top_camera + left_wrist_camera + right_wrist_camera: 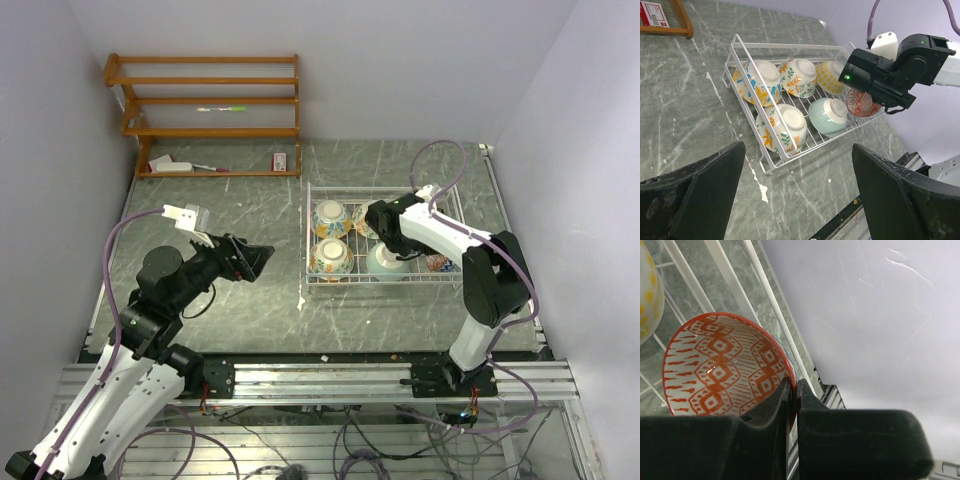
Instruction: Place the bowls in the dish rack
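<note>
Right gripper [792, 390] pinching the rim of the red-patterned bowl [720, 365], jaws all but closed on it; bowl tilting on edge at the right end of the dish rack [790, 46], just beside the teal bowl [827, 116]; floral bowls [790, 77] lying inside the rack; left gripper [262, 257] hanging left of the rack, jaws spread wide, gripping nothing.

**Dish rack** [790, 46]: white wire, low grid sides, on the counter at 3 o'clock of centre in the top view.

Contents, placed around the ribbed teal bowl [829, 116] in the left wrist view. The first four are tilted, foot up.
- orange-yellow floral bowl [782, 127], 9 o'clock
- blue-yellow floral bowl [757, 82], 10 o'clock
- orange-green leaf bowl [800, 77], 11 o'clock
- yellow check bowl [831, 77], 12 o'clock
- red-patterned bowl [720, 365], 2 o'clock, rim pinched in the right tool [792, 385], possibly clear of the wires
</note>
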Controlling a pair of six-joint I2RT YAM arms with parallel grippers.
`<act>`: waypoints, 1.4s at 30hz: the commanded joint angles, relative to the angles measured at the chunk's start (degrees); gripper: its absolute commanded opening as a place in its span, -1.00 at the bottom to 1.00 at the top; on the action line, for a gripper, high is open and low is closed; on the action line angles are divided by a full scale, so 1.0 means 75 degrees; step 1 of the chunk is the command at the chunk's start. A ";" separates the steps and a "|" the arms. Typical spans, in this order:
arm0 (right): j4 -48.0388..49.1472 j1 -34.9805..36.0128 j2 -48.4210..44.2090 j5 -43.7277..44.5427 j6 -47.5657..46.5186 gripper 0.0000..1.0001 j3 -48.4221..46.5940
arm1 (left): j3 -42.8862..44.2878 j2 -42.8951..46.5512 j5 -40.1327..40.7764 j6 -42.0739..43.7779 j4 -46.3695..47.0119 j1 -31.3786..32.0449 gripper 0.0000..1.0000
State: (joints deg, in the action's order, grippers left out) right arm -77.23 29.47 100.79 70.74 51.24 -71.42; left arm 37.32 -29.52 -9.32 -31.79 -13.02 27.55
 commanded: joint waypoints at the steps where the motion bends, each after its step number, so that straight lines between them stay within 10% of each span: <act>1: -0.0251 -0.0124 0.0179 0.0912 0.0421 -1.00 -0.0027 | -0.0034 0.0025 -0.0119 -0.0030 0.0051 0.0009 0.96; 28: -0.0244 0.1533 0.2287 0.2586 -0.0646 -1.00 -0.0734 | 0.0102 0.0103 0.0280 0.0042 -0.0258 0.0018 0.96; 42: -0.0247 0.1540 0.0906 0.3000 -0.0908 -1.00 -0.0825 | 0.0110 0.0016 0.0321 0.0055 -0.0252 0.0018 0.96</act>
State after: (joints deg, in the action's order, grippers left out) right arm -78.87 41.21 111.70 87.79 45.80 -75.99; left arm 37.32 -29.21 -7.70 -31.79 -14.92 27.55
